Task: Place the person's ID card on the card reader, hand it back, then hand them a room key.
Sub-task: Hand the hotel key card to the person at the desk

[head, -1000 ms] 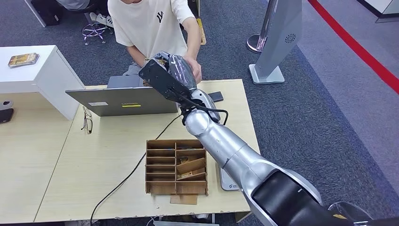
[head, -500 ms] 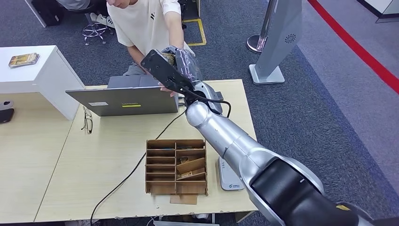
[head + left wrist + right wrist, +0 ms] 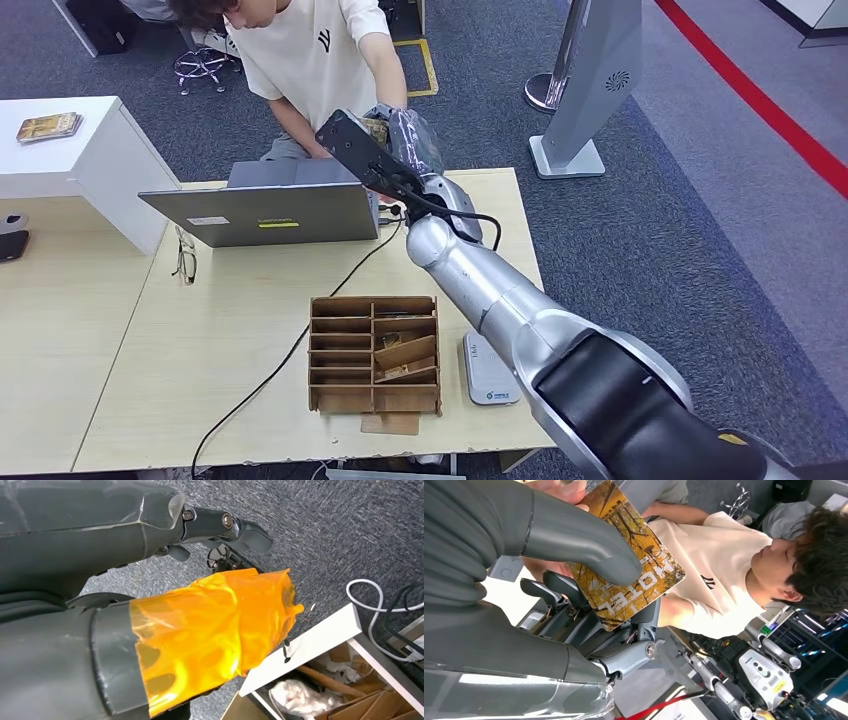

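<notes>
My right hand (image 3: 398, 142) is stretched out past the laptop toward the seated person (image 3: 315, 50). It pinches a room key card (image 3: 634, 575), brown and gold and printed HOTEL, between the thumb (image 3: 574, 535) and the dark fingers. The person's fingertips (image 3: 561, 486) touch the card's far end. In the head view the card (image 3: 376, 128) peeks out beside the wrist camera. The white card reader (image 3: 488, 372) lies flat on the table by the wooden organizer. My left hand (image 3: 100, 540) hangs over the carpet, its thumb wrapped in orange tape (image 3: 215, 625), and holds nothing.
A wooden compartment organizer (image 3: 375, 352) with cards stands near the table's (image 3: 230, 330) front edge. An open laptop (image 3: 265, 212), its black cable and a pair of glasses (image 3: 186, 256) lie to the left. A grey kiosk stand (image 3: 585, 90) is on the carpet at the back right.
My right hand with the card has drifted a little to the right. The person has leaned forward, and their hand has moved from on top of my hand to the card's far end.
</notes>
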Robot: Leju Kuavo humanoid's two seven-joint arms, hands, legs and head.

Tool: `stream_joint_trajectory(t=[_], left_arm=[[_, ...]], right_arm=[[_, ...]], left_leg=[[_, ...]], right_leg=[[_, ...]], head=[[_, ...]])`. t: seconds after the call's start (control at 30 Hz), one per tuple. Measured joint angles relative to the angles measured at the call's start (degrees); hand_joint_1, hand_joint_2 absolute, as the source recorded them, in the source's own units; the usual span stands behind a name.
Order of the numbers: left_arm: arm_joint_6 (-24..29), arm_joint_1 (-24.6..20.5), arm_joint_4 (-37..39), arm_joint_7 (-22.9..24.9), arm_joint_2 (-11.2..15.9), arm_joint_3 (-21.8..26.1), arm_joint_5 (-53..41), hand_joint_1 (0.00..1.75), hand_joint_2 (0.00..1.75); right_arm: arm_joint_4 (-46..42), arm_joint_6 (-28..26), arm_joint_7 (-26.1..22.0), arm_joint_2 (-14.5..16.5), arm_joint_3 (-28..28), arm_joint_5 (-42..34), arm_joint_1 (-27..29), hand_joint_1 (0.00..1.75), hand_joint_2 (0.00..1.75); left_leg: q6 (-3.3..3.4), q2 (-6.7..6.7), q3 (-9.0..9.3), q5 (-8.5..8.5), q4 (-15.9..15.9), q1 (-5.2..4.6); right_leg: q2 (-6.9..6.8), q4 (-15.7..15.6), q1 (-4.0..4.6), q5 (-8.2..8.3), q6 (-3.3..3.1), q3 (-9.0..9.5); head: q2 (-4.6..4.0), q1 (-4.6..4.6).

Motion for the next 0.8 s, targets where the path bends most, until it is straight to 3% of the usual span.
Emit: stream_joint_trajectory(t=[0.17,0.2,0.3,0.33,0.57,0.8], left_arm=[[0.17,-0.45,1.12,-0.65,0.31,0.74,0.02,0.0,0.0],[0.34,-0.56,1.29,-0.92,0.33,0.92,-0.01,0.0,0.0],[1.1,-0.89,1.75,-1.6,0.36,1.32,-0.34,0.0,0.0],[1.3,-0.99,1.92,-1.77,0.36,1.47,-0.45,0.0,0.0],[1.11,-1.42,3.24,-2.2,0.47,3.19,0.08,0.0,0.0],[-0.62,-1.82,3.85,-2.2,0.47,4.99,0.68,0.0,0.0]], right_arm=[[0.47,0.01,-0.02,-0.11,-0.28,0.61,0.01,1.75,1.75],[0.54,0.05,-0.11,-0.13,-0.4,0.78,0.03,1.48,1.75],[0.56,1.02,-1.08,-0.13,-0.91,0.29,0.18,0.17,1.75],[0.47,1.76,-1.73,-0.13,-1.15,-0.35,0.31,0.0,1.75],[-4.82,6.64,-8.75,-0.11,-4.06,-6.51,3.95,0.0,1.75],[-15.68,8.38,-9.8,-0.11,-4.86,-10.1,9.22,0.0,1.75]], left_leg=[[0.0,0.0,-0.01,0.0,0.0,0.0],[0.0,0.0,-0.01,0.0,0.0,0.0],[0.0,0.01,-0.01,0.0,0.0,0.0],[0.0,0.0,-0.01,0.0,0.0,0.0],[0.0,0.0,-0.01,0.0,0.0,0.0],[0.0,0.0,-0.02,0.0,0.0,0.0]], right_leg=[[0.0,0.0,0.0,0.0,0.0,-0.01],[0.0,0.0,0.0,0.0,0.0,-0.01],[0.0,0.0,0.0,0.0,0.0,-0.01],[0.0,0.0,0.0,0.0,0.0,-0.01],[0.0,0.0,0.0,0.0,0.0,-0.01],[0.0,0.0,0.0,-0.01,0.0,-0.01]], head=[[0.0,0.01],[0.0,0.01],[0.0,0.0],[0.0,0.0],[0.0,0.01],[0.0,0.01]])
